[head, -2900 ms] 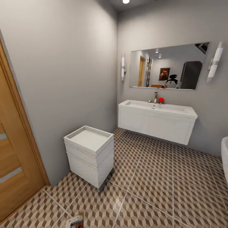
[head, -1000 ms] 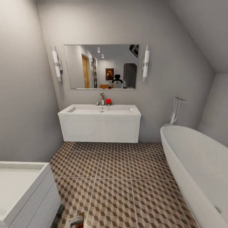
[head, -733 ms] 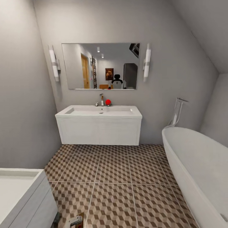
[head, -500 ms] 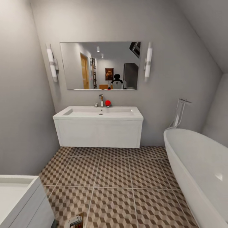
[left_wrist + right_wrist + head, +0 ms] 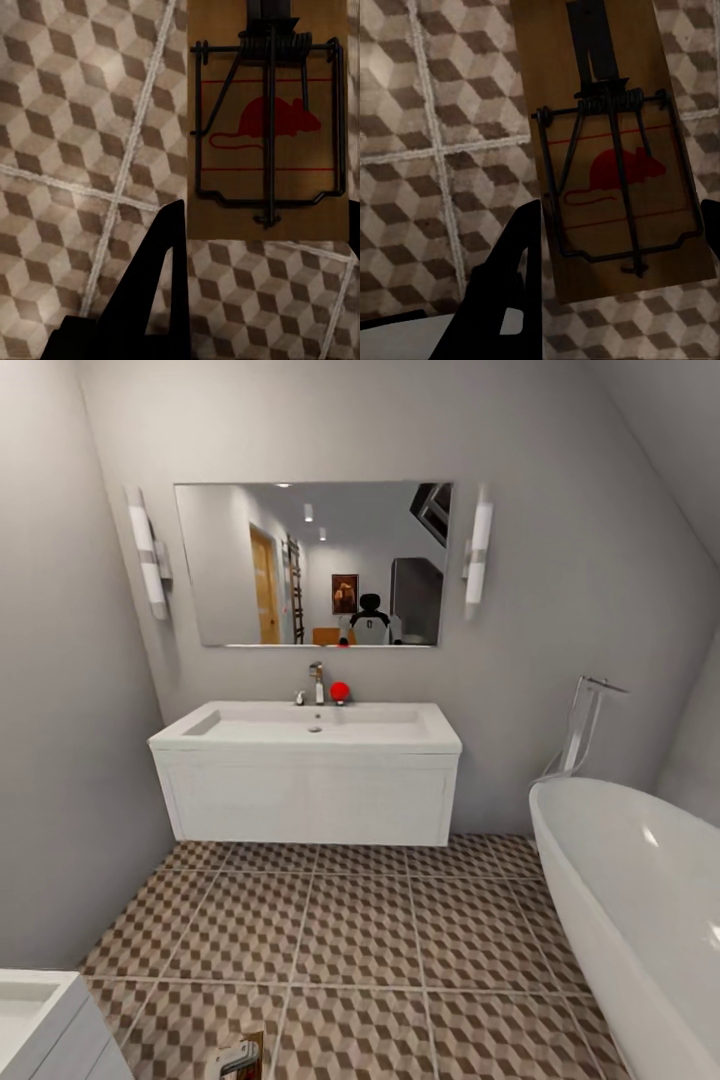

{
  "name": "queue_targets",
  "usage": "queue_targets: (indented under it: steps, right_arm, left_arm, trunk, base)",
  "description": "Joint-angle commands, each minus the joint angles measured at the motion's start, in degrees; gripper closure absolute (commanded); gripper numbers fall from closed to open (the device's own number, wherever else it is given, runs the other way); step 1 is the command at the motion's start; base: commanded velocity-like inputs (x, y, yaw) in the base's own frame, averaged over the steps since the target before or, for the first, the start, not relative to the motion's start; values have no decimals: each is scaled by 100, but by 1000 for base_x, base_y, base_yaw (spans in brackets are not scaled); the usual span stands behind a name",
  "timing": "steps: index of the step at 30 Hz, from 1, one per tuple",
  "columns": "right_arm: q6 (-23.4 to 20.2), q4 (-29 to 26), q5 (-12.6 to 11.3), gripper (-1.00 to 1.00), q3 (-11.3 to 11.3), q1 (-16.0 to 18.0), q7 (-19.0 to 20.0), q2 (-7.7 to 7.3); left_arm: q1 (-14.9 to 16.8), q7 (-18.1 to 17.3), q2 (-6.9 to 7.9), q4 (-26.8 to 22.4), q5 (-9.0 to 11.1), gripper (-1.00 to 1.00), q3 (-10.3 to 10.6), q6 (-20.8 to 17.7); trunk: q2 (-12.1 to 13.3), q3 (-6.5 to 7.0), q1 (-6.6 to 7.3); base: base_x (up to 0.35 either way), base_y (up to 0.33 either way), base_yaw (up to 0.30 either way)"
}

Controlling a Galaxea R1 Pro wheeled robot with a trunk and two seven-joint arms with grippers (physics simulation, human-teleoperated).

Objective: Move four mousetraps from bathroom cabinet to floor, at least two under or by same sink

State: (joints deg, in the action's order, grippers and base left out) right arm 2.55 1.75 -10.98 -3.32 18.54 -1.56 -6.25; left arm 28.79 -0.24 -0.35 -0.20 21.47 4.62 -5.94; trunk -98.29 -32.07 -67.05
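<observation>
- Our left claw (image 5: 259, 225) grips a mousetrap (image 5: 268, 120) between its fingers, held above the tiled floor (image 5: 82, 150).
- Ahead, we see the white sink (image 5: 310, 728) on the far wall under a mirror (image 5: 312, 565), a red ball (image 5: 340, 691) beside its faucet (image 5: 317, 682).
- A bathtub (image 5: 640, 900) stands along the floor's right edge.
- Our right claw (image 5: 619, 247) holds a second mousetrap (image 5: 611, 150) over the tiles.
</observation>
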Motion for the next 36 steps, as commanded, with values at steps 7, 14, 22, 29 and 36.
queue_targets:
  steps: [7,14,22,29,36]
  right_arm:
    - [26,18,-35,100,-37,7,24,9]
    - [26,18,-15,100,-37,4,39,5]
    - [32,18,-10,100,-45,4,42,5]
    - [35,18,-10,100,-46,5,35,2]
    - [35,18,-10,100,-47,6,29,2]
  left_arm:
    - [3,6,0,-6,51,100,48,-22]
    - [3,6,0,-5,51,100,48,-22]
    - [3,6,0,0,51,100,48,-22]
    - [3,6,0,0,51,100,48,-16]
    - [3,6,6,-2,51,100,48,4]
  trunk:
    - [-3,-6,-3]
    - [-3,-6,-3]
    - [-3,-6,-3]
    - [-3,-6,-3]
    - [-3,-6,-3]
  base:
    - [325,0,0]
    - [325,0,0]
    - [325,0,0]
    - [325,0,0]
    - [325,0,0]
